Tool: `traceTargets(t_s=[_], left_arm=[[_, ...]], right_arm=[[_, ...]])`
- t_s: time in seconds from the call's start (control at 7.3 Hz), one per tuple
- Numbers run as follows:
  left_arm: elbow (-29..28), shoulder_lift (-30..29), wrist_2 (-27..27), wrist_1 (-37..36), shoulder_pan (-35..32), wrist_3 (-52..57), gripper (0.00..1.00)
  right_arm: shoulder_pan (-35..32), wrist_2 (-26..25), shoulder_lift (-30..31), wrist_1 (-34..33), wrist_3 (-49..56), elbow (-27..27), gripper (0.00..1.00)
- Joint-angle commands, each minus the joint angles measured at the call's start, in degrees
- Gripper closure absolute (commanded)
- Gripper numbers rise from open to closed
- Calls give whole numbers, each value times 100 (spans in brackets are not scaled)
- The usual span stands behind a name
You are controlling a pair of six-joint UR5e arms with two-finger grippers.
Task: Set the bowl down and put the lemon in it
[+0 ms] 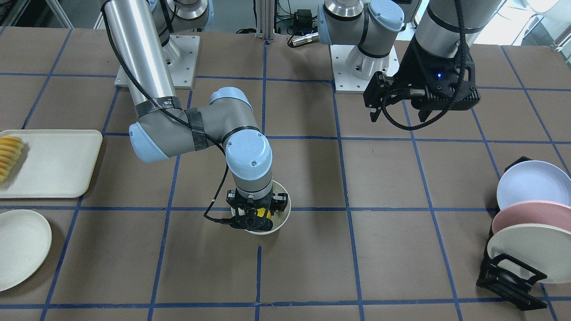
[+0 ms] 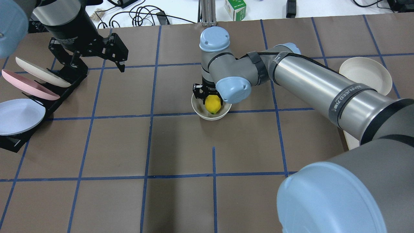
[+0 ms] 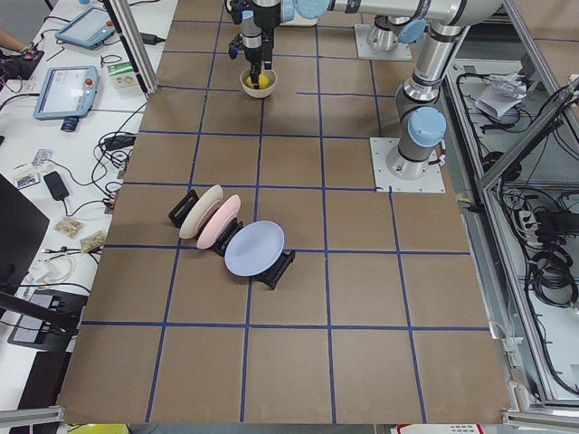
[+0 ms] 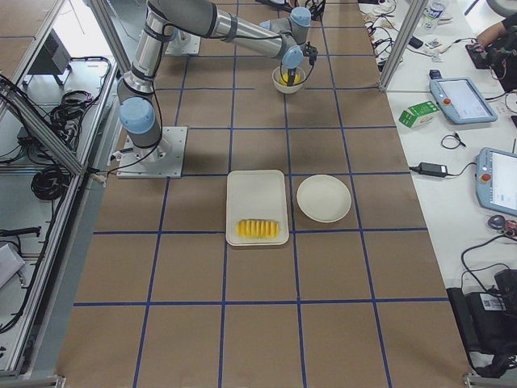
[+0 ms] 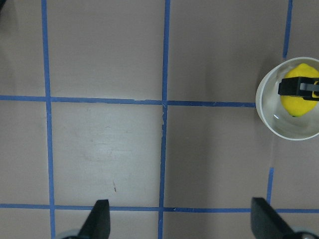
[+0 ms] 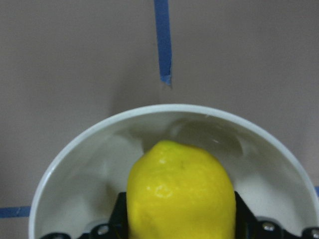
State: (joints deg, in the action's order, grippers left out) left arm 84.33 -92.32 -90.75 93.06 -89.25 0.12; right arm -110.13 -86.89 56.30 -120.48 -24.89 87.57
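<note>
The cream-white bowl [image 1: 285, 214] stands on the brown table near the middle; it also shows in the overhead view [image 2: 200, 113] and the left wrist view [image 5: 271, 124]. The yellow lemon [image 2: 213, 104] is down inside the bowl [image 6: 75, 169], upright between my right gripper's fingers. My right gripper [image 1: 255, 218] points straight down into the bowl and is opening around the lemon [image 6: 182, 191]. My left gripper [image 1: 397, 113] is open and empty, held high above the table well to the bowl's side; its spread fingers [image 5: 99, 221] show in the left wrist view.
A black rack [image 1: 508, 281] with a lilac, a pink and a cream plate stands at the table's left end [image 2: 29, 84]. A cream tray [image 1: 53, 162] with sliced yellow-orange fruit and a shallow cream plate [image 1: 22, 247] lie at the right end.
</note>
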Motion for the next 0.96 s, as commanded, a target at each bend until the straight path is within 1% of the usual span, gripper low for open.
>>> traceTargets(t_s=[0.0,0.14,0.27,0.55,0.68,0.82], left_arm=[[-13,-5,92,-7,-5,5,0],[-13,3,92,-7,-5,5,0],[-4,3,92,-7,-5,5,0],[-22,29,101,-7,12,5,0],[-13,30,101,-7,4,-21,0],[-4,21,92,-7,12,-30,0]], right_arm=[[9,-38,65,7,1,-21,0],[9,-82,92,50,1,-47,0],[26,-91,275,68,10,-73,0],[306,-109,985,636,142,-82,0],[577,-100,1363,700,394,-22,0],[911,-100,1775,1058,431,-21,0]])
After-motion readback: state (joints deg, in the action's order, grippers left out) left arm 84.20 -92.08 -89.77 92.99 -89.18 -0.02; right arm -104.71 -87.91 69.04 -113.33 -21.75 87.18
